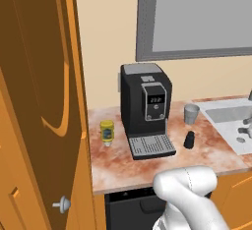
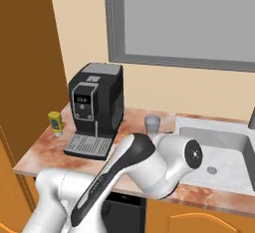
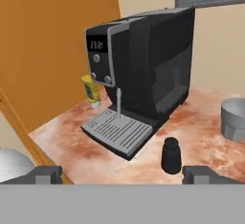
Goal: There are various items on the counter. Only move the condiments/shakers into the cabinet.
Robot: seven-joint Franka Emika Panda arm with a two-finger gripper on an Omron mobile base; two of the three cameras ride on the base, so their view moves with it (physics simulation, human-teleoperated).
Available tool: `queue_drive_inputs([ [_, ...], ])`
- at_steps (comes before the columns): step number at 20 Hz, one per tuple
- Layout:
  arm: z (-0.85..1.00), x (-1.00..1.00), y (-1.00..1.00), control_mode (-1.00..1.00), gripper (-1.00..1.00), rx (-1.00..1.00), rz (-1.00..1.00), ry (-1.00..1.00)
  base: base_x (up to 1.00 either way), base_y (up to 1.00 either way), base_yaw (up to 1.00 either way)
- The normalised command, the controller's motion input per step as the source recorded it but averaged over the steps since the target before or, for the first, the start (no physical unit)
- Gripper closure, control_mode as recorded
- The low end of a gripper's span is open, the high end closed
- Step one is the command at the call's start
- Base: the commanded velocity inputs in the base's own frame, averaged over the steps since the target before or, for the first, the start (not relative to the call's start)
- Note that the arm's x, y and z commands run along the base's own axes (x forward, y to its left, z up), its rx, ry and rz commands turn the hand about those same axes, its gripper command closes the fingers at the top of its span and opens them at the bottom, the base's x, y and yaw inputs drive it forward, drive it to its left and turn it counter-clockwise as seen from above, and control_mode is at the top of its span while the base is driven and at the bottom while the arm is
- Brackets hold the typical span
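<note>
Gripper (image 3: 122, 174) spread wide with nothing between the jaws; both dark fingertips (image 3: 45, 173) stand well apart at the near edge of the hand view. Just beyond them, slightly toward the right finger and not touching it, the black shaker (image 3: 171, 155) stands upright on the counter (image 3: 67, 141) — small, rigid, probably light; its smooth round wall may slip, so I would take it across the mid-body below the narrower cap. Behind it sits the coffee machine (image 3: 143, 70), drip tray forward; its display shows pale digits, too blurred to read. A grey cup (image 3: 233, 117) stands beyond the right finger. Farthest, past the left finger, the mustard bottle (image 3: 90, 90) is beside the cabinet (image 3: 52, 41) — likely squeezable plastic, so grip gently; its blue label is illegible.
</note>
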Motion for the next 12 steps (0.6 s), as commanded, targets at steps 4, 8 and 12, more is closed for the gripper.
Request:
queue_drive_inputs([
  [4, -0.38, 0.44, 0.0, -1.0, -1.0, 0.06, 0.21, -0.15, 0.0, 0.0, 0.0],
  [8, -0.3, 0.56, 0.0, -1.0, -1.0, 0.04, 0.17, -0.1, 0.0, 0.0, 0.0],
  [12, -0.38, 0.44, 0.07, -1.0, -1.0, 0.0, 0.15, 0.0, 0.0, 0.0, 0.0],
])
